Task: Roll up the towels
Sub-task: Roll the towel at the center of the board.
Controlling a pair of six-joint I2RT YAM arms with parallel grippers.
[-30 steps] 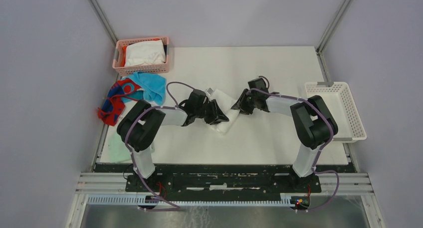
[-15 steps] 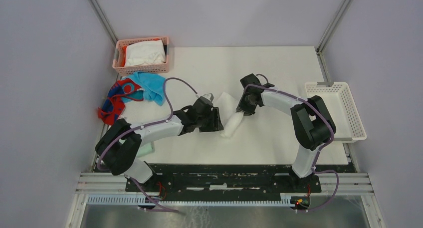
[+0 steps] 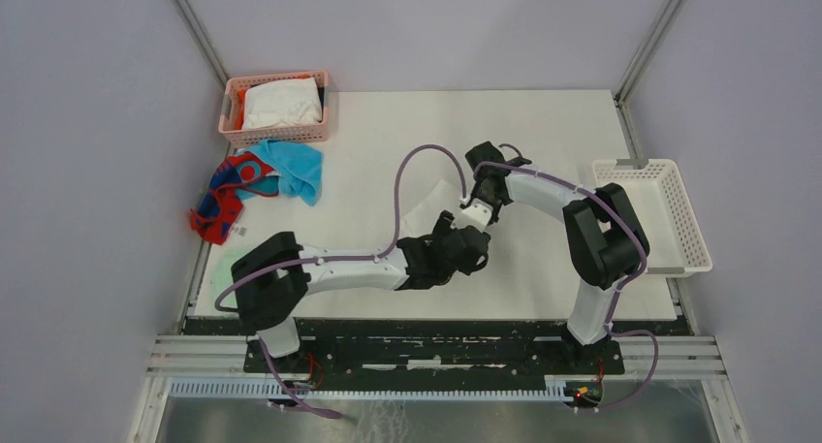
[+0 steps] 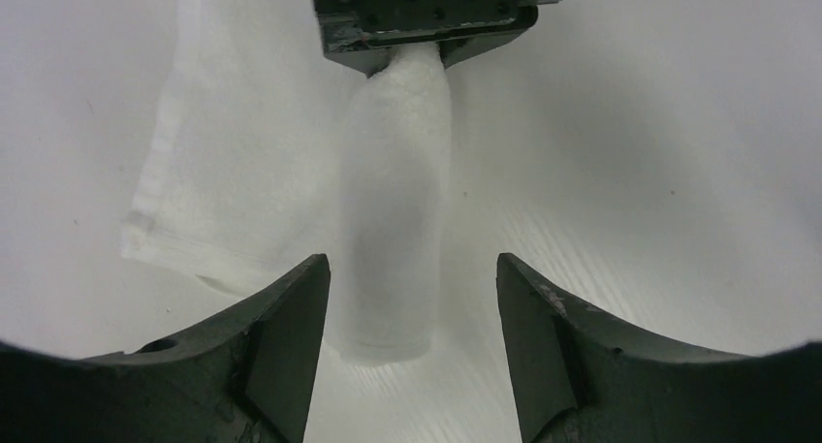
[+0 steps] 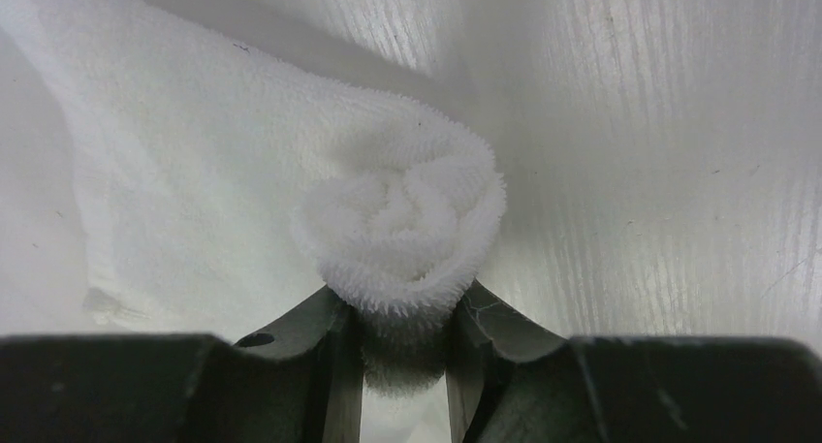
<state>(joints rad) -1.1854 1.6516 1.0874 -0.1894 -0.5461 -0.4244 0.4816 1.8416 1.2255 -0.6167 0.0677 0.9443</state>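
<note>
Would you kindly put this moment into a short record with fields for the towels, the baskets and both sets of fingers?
white towel: on the table, partly rolled, a flat part not yet rolled
right fingers: shut on one end of the roll
left fingers: open, straddling the roll's other end
blue towel: loose heap near the left edge
red towel: loose heap beside the blue one
pink basket: far left corner, holds a white cloth
white basket: right side

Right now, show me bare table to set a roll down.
Free: the far strip of table between pink basket and white basket. Crowded: centre, where left gripper and right gripper meet on the white towel; left edge, with red towel and turquoise towel.
</note>
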